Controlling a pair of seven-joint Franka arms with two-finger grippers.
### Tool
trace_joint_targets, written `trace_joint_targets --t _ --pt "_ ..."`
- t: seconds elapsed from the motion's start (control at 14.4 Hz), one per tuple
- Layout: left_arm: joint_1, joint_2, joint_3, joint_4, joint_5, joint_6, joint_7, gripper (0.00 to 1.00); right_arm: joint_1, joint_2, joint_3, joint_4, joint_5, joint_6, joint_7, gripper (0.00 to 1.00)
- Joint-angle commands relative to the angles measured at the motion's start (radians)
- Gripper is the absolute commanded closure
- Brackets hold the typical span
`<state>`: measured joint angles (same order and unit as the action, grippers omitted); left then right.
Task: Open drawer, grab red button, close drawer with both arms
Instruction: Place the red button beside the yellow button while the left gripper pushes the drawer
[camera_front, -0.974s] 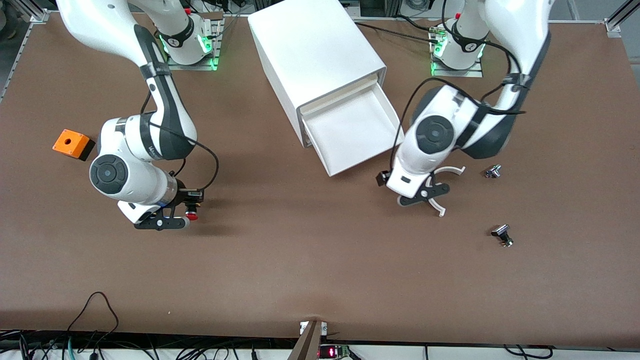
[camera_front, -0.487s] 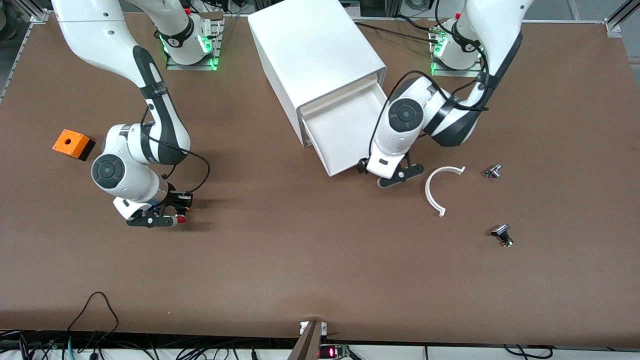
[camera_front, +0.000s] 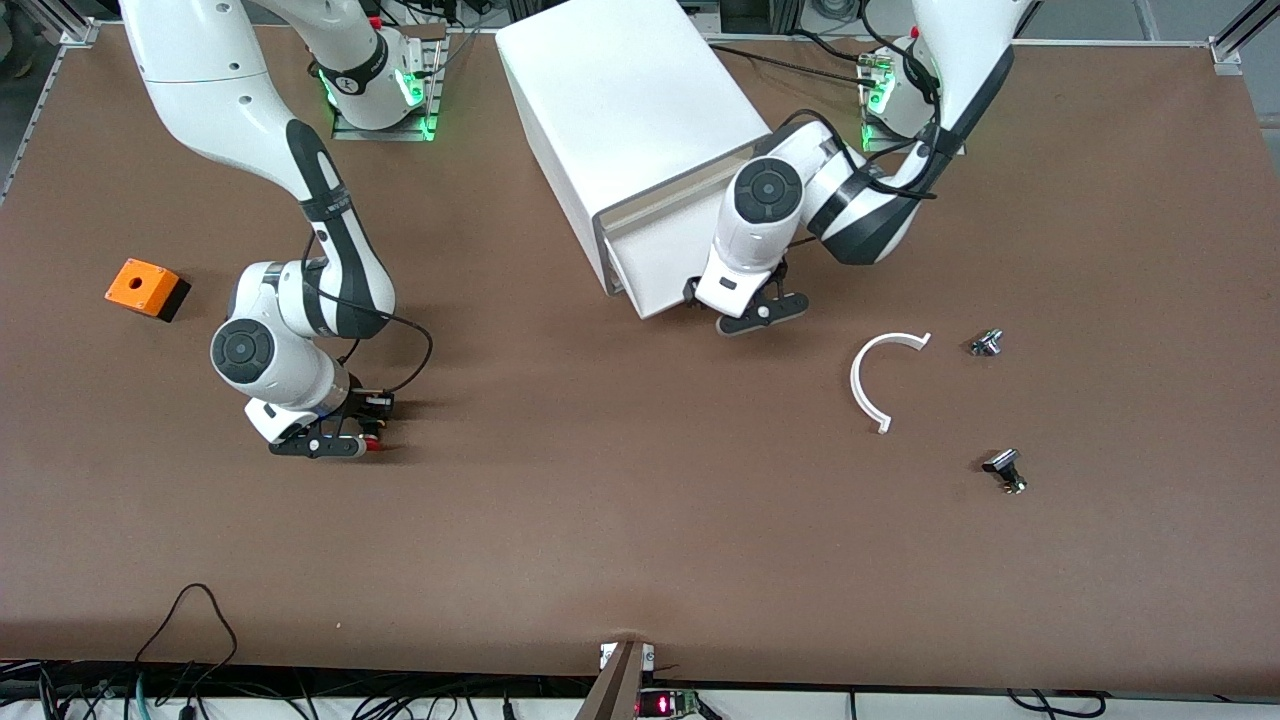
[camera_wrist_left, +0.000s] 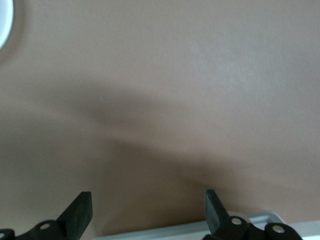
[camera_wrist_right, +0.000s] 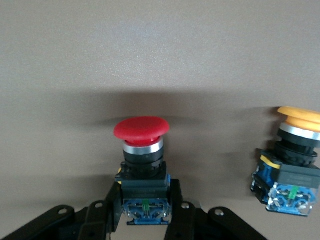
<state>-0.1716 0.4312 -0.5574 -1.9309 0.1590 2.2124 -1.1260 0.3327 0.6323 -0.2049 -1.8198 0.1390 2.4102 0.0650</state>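
Observation:
The white cabinet (camera_front: 620, 110) stands at the middle of the table, nearer the robots' bases. Its top drawer (camera_front: 650, 268) still sticks out a good way. My left gripper (camera_front: 752, 312) is open and well above the table, at the drawer's front edge; in the left wrist view the gripper (camera_wrist_left: 147, 210) shows spread fingers with the drawer's white edge (camera_wrist_left: 190, 231) at their base. My right gripper (camera_front: 345, 440) sits low over the table toward the right arm's end, shut on the red button (camera_front: 373, 437). The right wrist view shows the gripper (camera_wrist_right: 144, 200) clamping the button's (camera_wrist_right: 142, 131) black-and-blue body.
An orange-headed button (camera_wrist_right: 295, 160) stands close beside the red one. An orange box (camera_front: 147, 287) lies toward the right arm's end. A white curved strip (camera_front: 868, 385) and two small metal parts (camera_front: 987, 342) (camera_front: 1005, 470) lie toward the left arm's end.
My left gripper moved from over the curved strip to the drawer's front, and the drawer slid part of the way in. My right gripper sank a good way with the red button.

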Motion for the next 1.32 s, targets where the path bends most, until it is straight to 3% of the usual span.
trace_joint_targets --t 0.0,0.14,0.35,0.77,1.11,1.25 --pt "0.018 -0.039 -0.054 -0.037 -0.053 -0.003 -0.015 0.01 -0.007 -0.005 0.007 0.005 0.011 0.010 -0.014 0.26" --pt "0.018 -0.037 -0.068 -0.037 -0.079 -0.020 -0.021 0.01 -0.006 -0.035 0.006 0.008 0.010 0.004 -0.017 0.01" --pt "0.018 -0.037 -0.084 -0.036 -0.133 -0.063 -0.021 0.01 -0.003 -0.106 0.002 0.028 -0.005 -0.078 -0.011 0.01" --pt "0.001 -0.028 -0.096 -0.036 -0.185 -0.082 -0.011 0.01 -0.003 -0.180 -0.014 0.233 -0.009 -0.411 -0.008 0.01" --pt "-0.002 -0.020 -0.122 -0.036 -0.188 -0.082 -0.005 0.01 -0.004 -0.278 -0.022 0.283 -0.010 -0.500 -0.019 0.01" --pt "0.000 -0.009 -0.127 -0.036 -0.188 -0.082 -0.005 0.01 -0.003 -0.324 -0.022 0.283 -0.048 -0.534 -0.021 0.01"
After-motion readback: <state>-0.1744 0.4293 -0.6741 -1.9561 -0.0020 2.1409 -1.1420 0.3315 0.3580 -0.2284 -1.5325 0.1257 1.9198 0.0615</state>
